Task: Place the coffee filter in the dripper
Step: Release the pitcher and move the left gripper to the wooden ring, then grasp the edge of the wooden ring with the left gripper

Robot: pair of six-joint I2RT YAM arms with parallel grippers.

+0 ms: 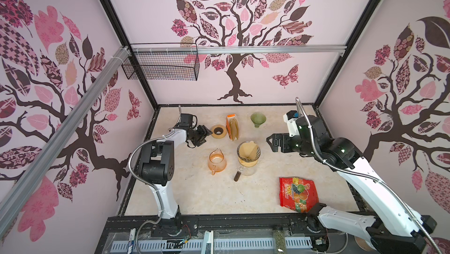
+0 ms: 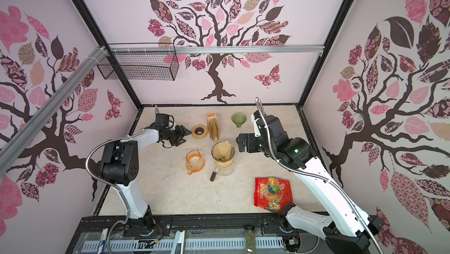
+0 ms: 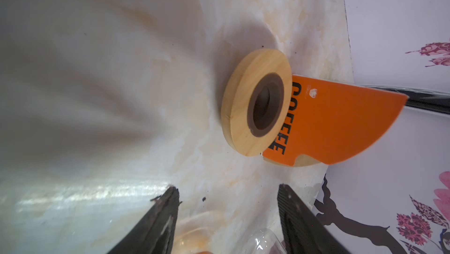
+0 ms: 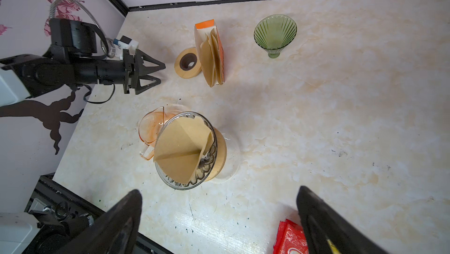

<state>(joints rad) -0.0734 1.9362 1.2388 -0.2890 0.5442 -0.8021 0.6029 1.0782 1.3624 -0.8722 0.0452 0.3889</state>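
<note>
Tabletop of pale marble pattern, seen from above. Near its centre a brown paper cone coffee filter sits inside a clear glass dripper with a wooden collar, which stands on a glass carafe. At ten o'clock from the dripper, the left gripper has its claw partly spread and empty, and points at a round wooden ring beside an orange filter box. At two o'clock, the right gripper has its claw spread wide, gripping nothing.
</note>
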